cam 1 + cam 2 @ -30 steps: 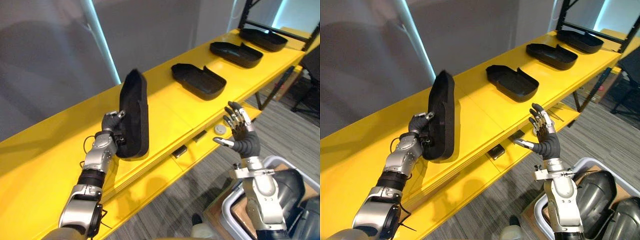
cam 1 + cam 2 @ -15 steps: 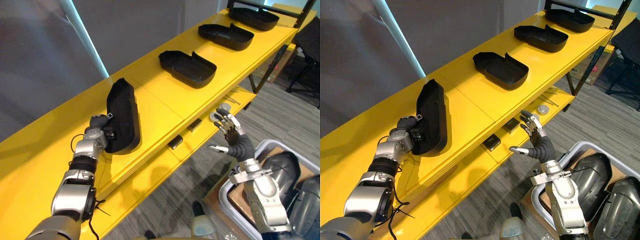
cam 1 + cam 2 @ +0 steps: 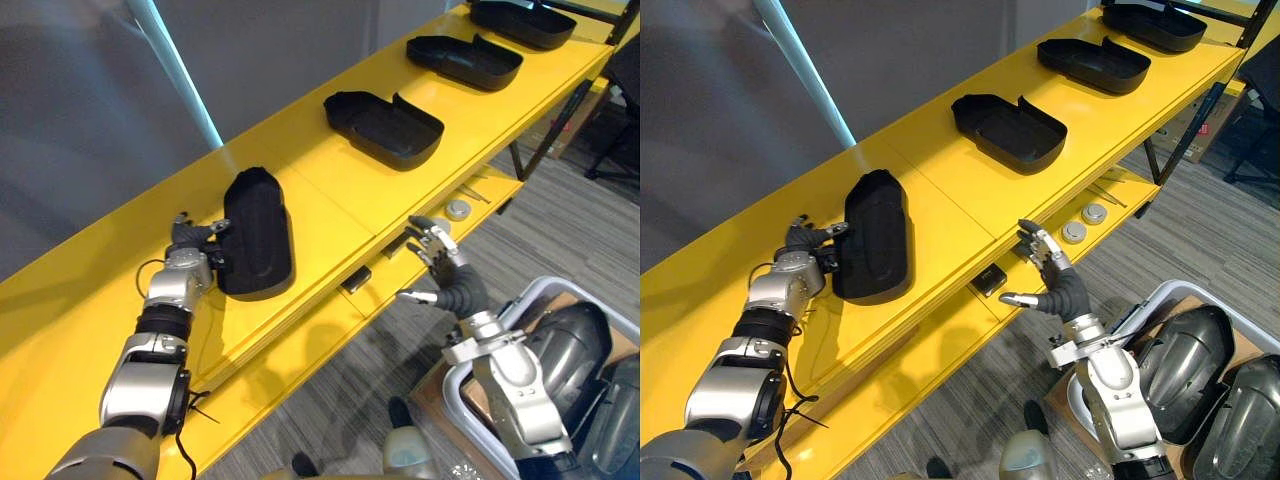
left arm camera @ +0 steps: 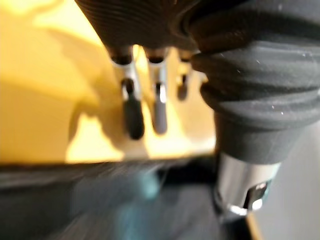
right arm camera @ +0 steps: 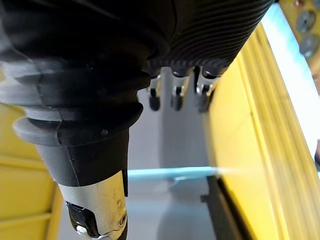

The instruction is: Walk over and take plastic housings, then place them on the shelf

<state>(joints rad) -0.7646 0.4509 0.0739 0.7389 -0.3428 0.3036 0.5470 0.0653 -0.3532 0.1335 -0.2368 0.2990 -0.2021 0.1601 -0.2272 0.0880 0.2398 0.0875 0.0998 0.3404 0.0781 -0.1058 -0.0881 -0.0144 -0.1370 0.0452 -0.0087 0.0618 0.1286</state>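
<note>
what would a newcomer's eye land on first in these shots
A long bright yellow shelf runs diagonally across the view, with tray-shaped black plastic housings spaced along its top. The nearest housing lies on it, with the open left hand right beside its edge. The right hand hangs open in the air further right.

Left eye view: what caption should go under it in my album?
Robot's left hand beside a black plastic housing lying on the yellow shelf.
</note>
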